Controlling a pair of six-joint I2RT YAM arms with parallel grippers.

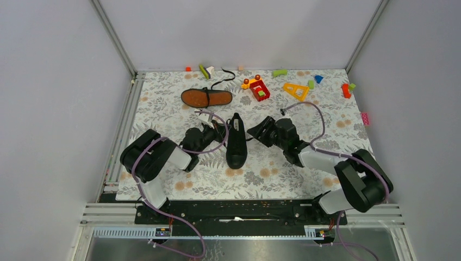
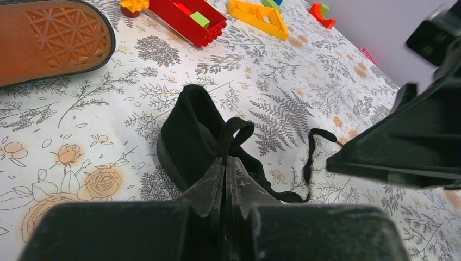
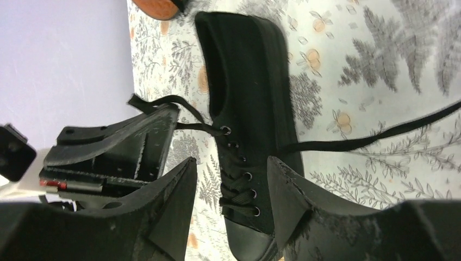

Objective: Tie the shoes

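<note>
One black shoe stands upright mid-table, toe toward me. The other shoe lies behind it with its orange-brown sole up. My left gripper is at the upright shoe's left side, shut on a black lace that loops out from its tips. That lace runs from the top eyelet. My right gripper hovers open at the shoe's right side, with nothing between its fingers. The other lace end lies loose on the cloth.
Toy blocks lie along the back: a red tray, a yellow triangle, green and red pieces, and a pink one at the right edge. Grey walls enclose the flowered tablecloth.
</note>
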